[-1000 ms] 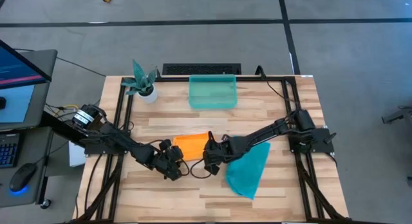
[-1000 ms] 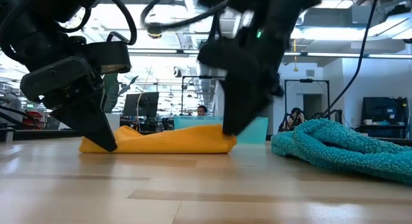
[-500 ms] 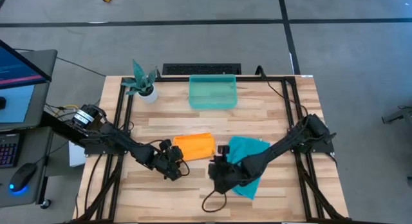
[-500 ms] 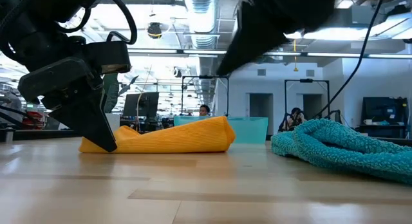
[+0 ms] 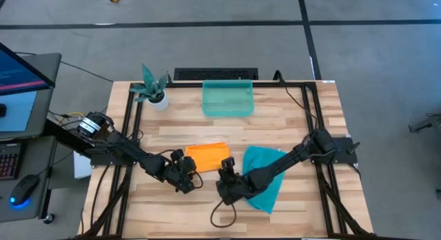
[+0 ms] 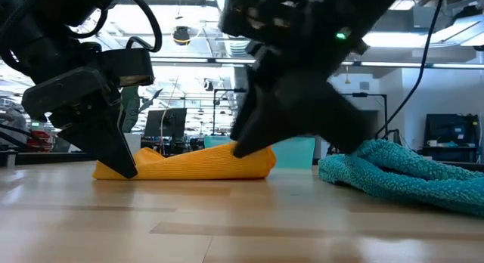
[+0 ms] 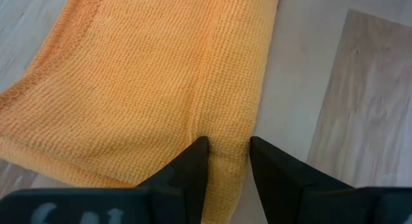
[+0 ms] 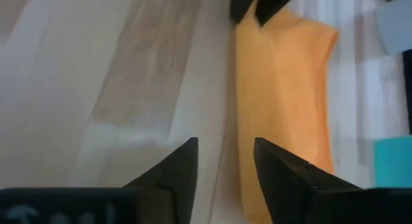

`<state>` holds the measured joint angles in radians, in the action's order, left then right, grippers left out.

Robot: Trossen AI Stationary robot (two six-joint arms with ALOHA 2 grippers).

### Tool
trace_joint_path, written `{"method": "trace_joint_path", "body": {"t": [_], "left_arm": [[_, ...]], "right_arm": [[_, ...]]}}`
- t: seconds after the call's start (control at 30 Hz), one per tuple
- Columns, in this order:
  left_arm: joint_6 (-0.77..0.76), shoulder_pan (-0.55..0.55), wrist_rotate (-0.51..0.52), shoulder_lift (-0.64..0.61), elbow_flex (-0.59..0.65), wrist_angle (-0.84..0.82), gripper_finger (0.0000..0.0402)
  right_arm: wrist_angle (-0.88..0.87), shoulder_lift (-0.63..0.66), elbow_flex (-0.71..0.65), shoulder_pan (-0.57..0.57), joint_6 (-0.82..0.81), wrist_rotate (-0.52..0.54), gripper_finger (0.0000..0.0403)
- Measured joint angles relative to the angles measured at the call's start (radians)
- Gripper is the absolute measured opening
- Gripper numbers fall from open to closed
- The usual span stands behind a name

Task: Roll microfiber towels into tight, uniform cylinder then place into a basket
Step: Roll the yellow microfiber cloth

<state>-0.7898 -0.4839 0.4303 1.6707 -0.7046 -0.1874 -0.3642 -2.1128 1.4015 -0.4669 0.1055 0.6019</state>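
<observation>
Potted plant (image 5: 152, 87) at the wooden table's (image 5: 303, 123) far-left corner

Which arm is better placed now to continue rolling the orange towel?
Left. The left gripper is already in place, part open, at an edge of the orange towel. The right gripper is open beside the towel, holding nothing.

Basket (image 5: 228, 99) at the back; towels (image 5: 207, 155) side by side (in front

A grey concrete floor (image 5: 207, 54) crossed by dark lines surrounds the wooden table (image 5: 324, 112), with a monitor (image 5: 17, 67) beside it.
</observation>
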Motion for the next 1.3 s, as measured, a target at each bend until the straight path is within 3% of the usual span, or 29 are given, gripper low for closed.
{"method": "trace_joint_path", "body": {"t": [0.2, 0.43, 0.67, 0.8, 1.17, 1.3], "left_arm": [[0.0, 0.0, 0.0, 0.0, 0.0, 0.002, 0.0111], [0.0, 0.0, 0.0, 0.0, 0.0, 0.0, 0.0111], [0.034, 0.0, 0.0, 0.0, 0.0, 0.0, 0.0111], [0.035, -0.003, 0.014, 0.0, 0.0, 0.002, 0.0111], [0.085, -0.036, 0.045, 0.002, -0.019, -0.018, 0.0111], [0.114, -0.047, 0.049, 0.004, -0.059, -0.081, 0.0111]], "right_arm": [[-0.022, -0.023, -0.001, 0.031, -0.007, 0.024, 0.0223], [-0.116, -0.036, -0.001, 0.084, -0.138, 0.026, 0.0226], [-0.13, -0.028, 0.0, 0.125, -0.211, -0.095, 0.0215], [-0.135, -0.029, 0.0, 0.129, -0.252, -0.121, 0.0182], [-0.128, -0.03, 0.001, 0.152, -0.296, -0.194, 0.0021], [-0.13, -0.031, 0.001, 0.155, -0.297, -0.208, 0.0014]]}}
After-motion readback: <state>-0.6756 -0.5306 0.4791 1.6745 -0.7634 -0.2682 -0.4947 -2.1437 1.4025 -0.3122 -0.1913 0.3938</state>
